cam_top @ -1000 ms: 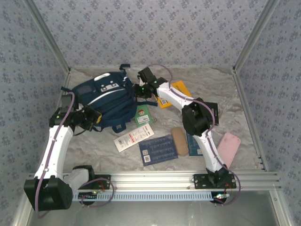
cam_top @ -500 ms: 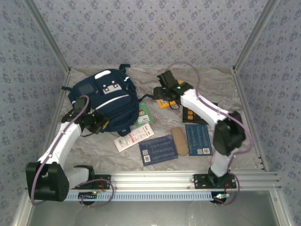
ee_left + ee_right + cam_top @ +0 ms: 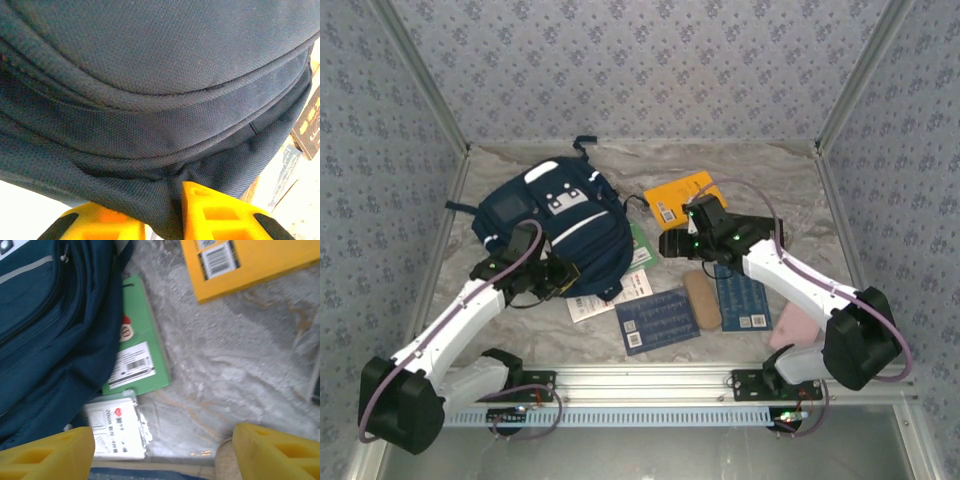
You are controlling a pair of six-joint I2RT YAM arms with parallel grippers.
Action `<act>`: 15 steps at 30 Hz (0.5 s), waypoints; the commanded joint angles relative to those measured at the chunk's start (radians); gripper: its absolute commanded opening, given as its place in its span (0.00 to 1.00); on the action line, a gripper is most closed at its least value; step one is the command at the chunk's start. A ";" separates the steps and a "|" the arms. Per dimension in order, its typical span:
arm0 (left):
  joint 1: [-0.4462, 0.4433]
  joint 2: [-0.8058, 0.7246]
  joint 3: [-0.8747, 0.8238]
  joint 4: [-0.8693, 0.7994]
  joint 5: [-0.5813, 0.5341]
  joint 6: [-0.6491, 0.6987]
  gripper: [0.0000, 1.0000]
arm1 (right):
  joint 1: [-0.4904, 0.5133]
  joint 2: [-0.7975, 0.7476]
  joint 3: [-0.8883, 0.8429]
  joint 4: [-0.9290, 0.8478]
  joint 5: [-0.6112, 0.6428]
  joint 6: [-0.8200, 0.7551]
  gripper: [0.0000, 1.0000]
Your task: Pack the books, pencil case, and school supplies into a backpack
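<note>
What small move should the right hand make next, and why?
Probably drop toward the green pack and close on its free edge. The right hand hangs open over it, the backpack overlaps its other edge, and the left hand pinches backpack fabric.

Navy backpack (image 3: 555,235), orange book (image 3: 678,195), green pack (image 3: 137,350), tan pencil case (image 3: 701,298)
</note>
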 commanded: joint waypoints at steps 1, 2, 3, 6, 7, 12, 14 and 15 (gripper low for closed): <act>-0.008 -0.062 0.078 0.031 -0.040 -0.002 0.21 | 0.046 0.016 -0.004 0.017 -0.046 0.078 0.72; -0.003 -0.081 0.092 0.027 -0.060 -0.013 0.20 | 0.059 0.017 -0.003 0.013 -0.029 0.079 0.72; 0.005 -0.097 0.110 0.027 -0.071 -0.020 0.20 | 0.072 0.016 -0.005 0.014 -0.009 0.078 0.72; 0.035 -0.134 0.184 -0.007 -0.124 -0.023 0.16 | 0.082 0.006 -0.015 0.007 0.028 0.072 0.71; 0.047 -0.143 0.211 -0.022 -0.143 -0.019 0.15 | 0.082 0.002 -0.019 0.001 0.026 0.072 0.71; 0.068 -0.146 0.318 -0.057 -0.158 -0.008 0.09 | 0.081 -0.038 -0.054 0.001 0.065 0.107 0.69; 0.047 -0.150 0.296 -0.020 -0.124 -0.044 0.09 | 0.076 -0.045 -0.071 0.003 0.069 0.138 0.68; 0.031 -0.155 0.270 0.007 -0.109 -0.072 0.09 | 0.071 -0.043 -0.076 -0.005 0.072 0.163 0.67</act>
